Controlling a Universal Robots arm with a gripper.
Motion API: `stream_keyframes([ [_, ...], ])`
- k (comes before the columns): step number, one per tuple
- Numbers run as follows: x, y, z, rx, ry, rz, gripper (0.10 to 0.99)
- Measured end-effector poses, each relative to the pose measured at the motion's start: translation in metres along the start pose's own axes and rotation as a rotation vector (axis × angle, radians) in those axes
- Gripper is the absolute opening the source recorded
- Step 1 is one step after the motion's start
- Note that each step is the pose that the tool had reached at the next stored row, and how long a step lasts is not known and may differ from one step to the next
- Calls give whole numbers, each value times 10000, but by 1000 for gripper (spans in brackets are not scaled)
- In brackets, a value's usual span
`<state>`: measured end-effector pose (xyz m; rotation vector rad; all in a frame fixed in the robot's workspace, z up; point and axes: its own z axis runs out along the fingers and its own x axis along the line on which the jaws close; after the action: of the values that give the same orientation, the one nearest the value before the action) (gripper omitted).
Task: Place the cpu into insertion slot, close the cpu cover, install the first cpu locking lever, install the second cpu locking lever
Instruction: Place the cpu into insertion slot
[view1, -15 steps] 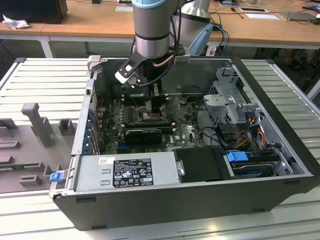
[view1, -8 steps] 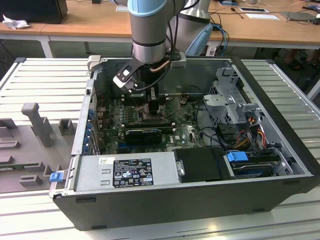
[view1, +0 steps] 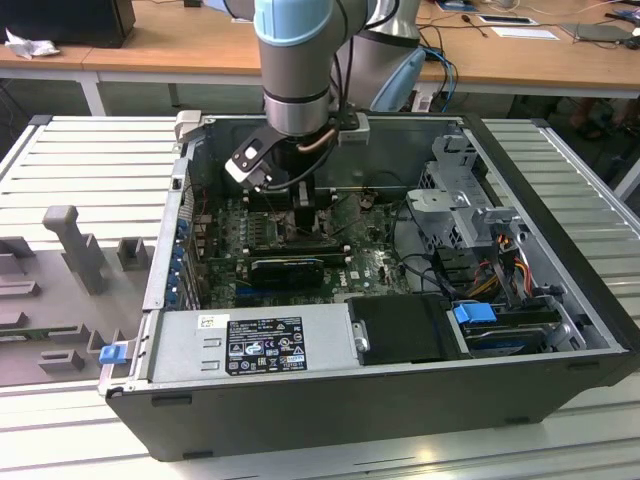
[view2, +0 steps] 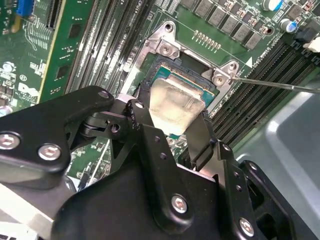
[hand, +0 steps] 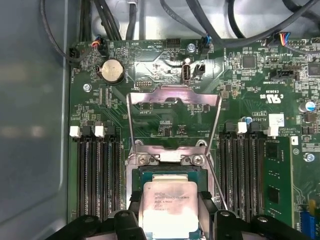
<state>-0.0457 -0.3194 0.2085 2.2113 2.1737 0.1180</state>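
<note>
Clamping the cpu (view2: 175, 100) by two opposite edges, the gripper (view2: 175, 114) has its black fingers (view2: 206, 134) drawn in tight against the chip's sides, silvery top facing up. From where I stand it hangs straight down off the arm into the open computer case (view1: 560, 250), towards the back of the green motherboard (view1: 375, 265). The chip sits squarely over the insertion slot (view2: 181, 59), with the dark socket frame showing around its upper edge; I can't tell whether it is fully seated or just above the contacts. The cpu cover (hand: 150, 102) is swung open and lies back beyond the socket in the first wrist view, its cut-out centre showing board through it. A thin metal rod (view2: 280, 85) sticks out sideways from one corner of the socket bracket. Long black memory slots (hand: 97, 170) run along both sides of the socket. Nearer the case front a black card (view1: 290, 270) lies across the board, and a grey power supply (view1: 250, 345) sits in front of that.
</note>
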Motion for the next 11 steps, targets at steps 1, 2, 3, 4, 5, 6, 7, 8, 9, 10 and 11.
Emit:
stream_keyframes([
  [1, 0, -1, 16, 0, 2, -2, 525],
  [2, 2, -3, 25, 1, 1, 0, 525],
  [3, 2, -3, 32, 1, 1, -1, 525],
  [4, 3, -3, 37, 1, 2, -1, 525],
  [5, 3, -4, 43, 0, 2, 0, 525],
  [6, 2, -5, 53, 1, 1, 0, 525],
  [7, 2, -5, 60, 0, 2, -1, 525],
  [8, 2, -6, 62, 2, 0, 0, 525],
  [9, 2, -6, 62, 3, -1, -1, 525],
  [10, 2, -6, 63, 1, 0, 0, 525],
  [11, 2, -6, 63, 1, 1, 0, 525],
])
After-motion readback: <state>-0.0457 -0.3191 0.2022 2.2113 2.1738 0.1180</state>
